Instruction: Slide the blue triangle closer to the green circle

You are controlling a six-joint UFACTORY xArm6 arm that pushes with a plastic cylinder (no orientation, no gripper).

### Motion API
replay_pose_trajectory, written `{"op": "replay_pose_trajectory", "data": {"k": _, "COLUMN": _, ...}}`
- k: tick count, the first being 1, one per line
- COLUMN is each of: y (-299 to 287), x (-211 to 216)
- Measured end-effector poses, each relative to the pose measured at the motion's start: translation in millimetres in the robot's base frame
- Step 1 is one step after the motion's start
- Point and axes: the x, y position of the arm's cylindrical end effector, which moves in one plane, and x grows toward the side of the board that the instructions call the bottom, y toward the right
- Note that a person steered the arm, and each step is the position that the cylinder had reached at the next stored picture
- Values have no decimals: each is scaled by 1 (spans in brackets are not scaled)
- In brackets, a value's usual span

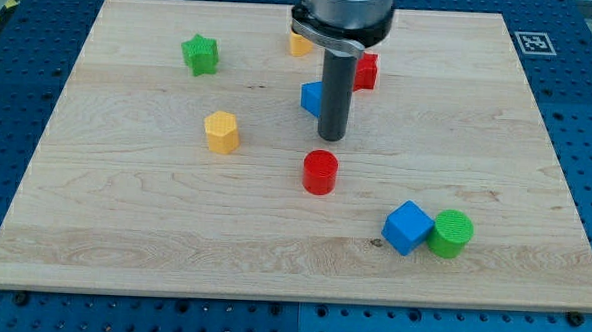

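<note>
The blue triangle sits near the top middle of the board, partly hidden behind my rod. My tip is just below and to the right of it, touching or nearly touching its right side. The green circle stands at the lower right, touching a blue cube on its left. The triangle and the green circle are far apart.
A red cylinder stands just below my tip. A yellow hexagon block is at the left middle, a green star at the upper left. A red block and a yellow block lie behind the rod. The wooden board ends at blue pegboard.
</note>
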Motion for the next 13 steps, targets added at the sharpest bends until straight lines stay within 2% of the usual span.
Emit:
{"op": "replay_pose_trajectory", "data": {"k": 2, "y": -88, "x": -37}}
{"op": "replay_pose_trajectory", "data": {"k": 3, "y": -98, "x": -87}}
{"op": "replay_pose_trajectory", "data": {"k": 4, "y": -71, "x": -99}}
{"op": "replay_pose_trajectory", "data": {"k": 6, "y": 39, "x": 1}}
{"op": "replay_pose_trajectory", "data": {"k": 7, "y": 79, "x": 14}}
{"op": "replay_pose_trajectory", "data": {"k": 9, "y": 53, "x": 12}}
{"op": "replay_pose_trajectory", "data": {"k": 10, "y": 52, "x": 37}}
{"op": "replay_pose_trajectory", "data": {"k": 11, "y": 88, "x": 58}}
{"op": "replay_pose_trajectory", "data": {"k": 12, "y": 123, "x": 57}}
{"op": "replay_pose_trajectory", "data": {"k": 13, "y": 100, "x": 42}}
